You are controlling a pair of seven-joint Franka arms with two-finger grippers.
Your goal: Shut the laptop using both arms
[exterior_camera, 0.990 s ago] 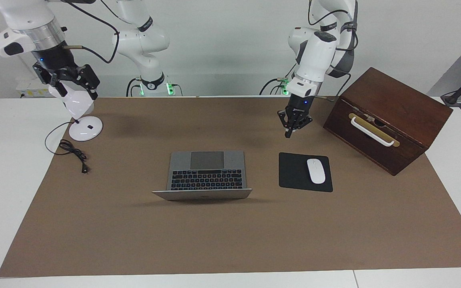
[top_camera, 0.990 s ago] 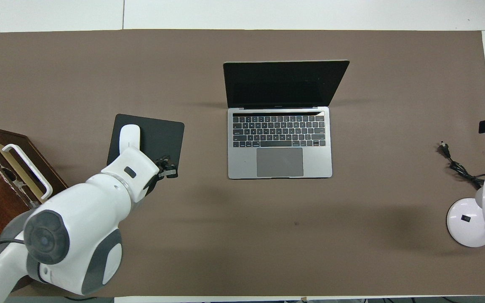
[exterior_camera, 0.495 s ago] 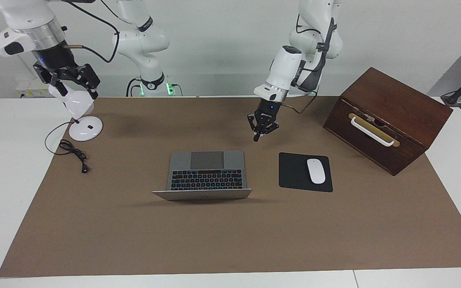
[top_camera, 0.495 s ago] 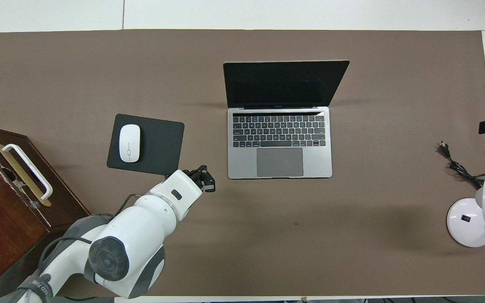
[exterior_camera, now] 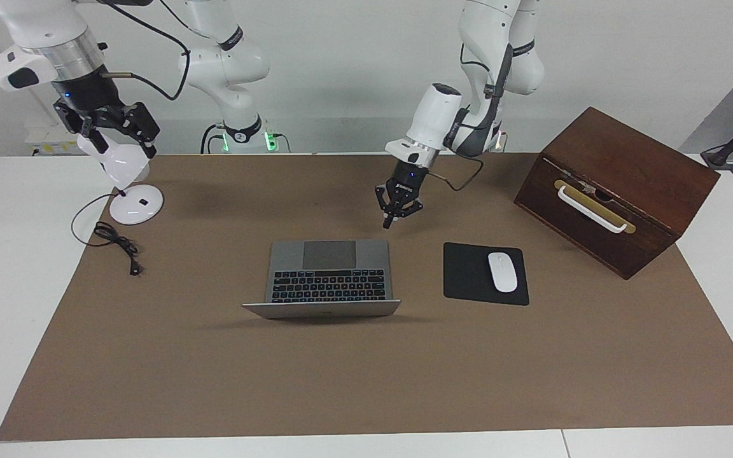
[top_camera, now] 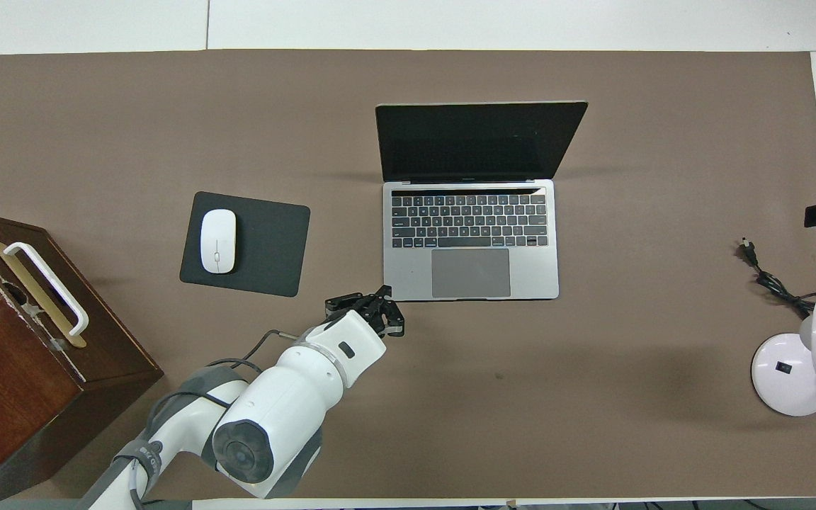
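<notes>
The laptop sits open at the middle of the frame on the brown mat. The left gripper – fingertips pinched together, holding nothing – hangs just above the mat by the laptop's trackpad corner. At upper left, the right gripper waits with jaws spread wide over the lamp.

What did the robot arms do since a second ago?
The left gripper, shut and holding nothing, swung from above the mouse pad toward the laptop and now hangs over the mat by the laptop's near corner. The right gripper stayed open over the desk lamp. The laptop is still open; mouse and wooden box did not move.
</notes>
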